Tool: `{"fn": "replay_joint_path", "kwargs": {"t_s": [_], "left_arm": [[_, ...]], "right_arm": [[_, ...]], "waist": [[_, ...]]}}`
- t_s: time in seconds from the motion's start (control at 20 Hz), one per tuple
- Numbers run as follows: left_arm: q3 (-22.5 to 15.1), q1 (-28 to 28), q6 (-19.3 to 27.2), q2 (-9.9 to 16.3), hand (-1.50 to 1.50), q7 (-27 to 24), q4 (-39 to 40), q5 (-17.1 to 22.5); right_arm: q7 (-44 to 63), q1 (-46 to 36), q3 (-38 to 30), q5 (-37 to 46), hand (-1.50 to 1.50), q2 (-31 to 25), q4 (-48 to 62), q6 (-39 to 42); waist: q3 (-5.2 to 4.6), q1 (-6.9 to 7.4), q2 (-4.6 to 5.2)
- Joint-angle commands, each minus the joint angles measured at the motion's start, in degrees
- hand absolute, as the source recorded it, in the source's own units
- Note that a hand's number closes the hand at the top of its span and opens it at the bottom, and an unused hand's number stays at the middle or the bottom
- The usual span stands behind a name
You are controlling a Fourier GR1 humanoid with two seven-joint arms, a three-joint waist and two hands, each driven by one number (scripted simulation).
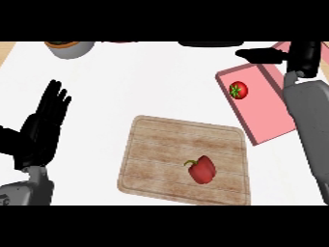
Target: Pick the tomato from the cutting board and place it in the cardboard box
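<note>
My left hand [44,126] sits at frame's left edge, fingers straight & spread, pointing up, holding nothing. Grey bowl [71,48] at upper left. Wooden cutting board [159,144] lower centre w/ a red pepper [202,169] on it. Tomato [238,90] lies inside the pink cardboard box [263,120] at right. My right hand [300,57] upper right, above the box; can't tell its fingers' state.
</note>
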Motion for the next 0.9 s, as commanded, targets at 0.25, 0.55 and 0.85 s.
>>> {"fn": "replay_joint_path", "kwargs": {"t_s": [0.25,0.55,0.85], "left_arm": [[-0.03,1.28,-0.85,0.57,0.0,1.85,-3.27,0.42],[0.26,0.36,-0.47,0.16,0.0,-0.2,-0.53,-1.24],[0.66,0.31,-1.25,-0.16,0.0,0.98,-0.78,-0.59]], "right_arm": [[-7.5,9.37,-11.34,-15.95,-1.5,-1.53,-10.12,3.83],[-15.36,15.96,-15.86,-20.93,-1.5,-2.85,-11.89,4.83],[-16.23,23.46,-16.6,-24.3,-1.5,-4.29,-18.8,8.78]], "waist": [[-0.07,0.2,0.01],[-0.09,0.15,0.09],[-0.1,0.05,0.04]]}}
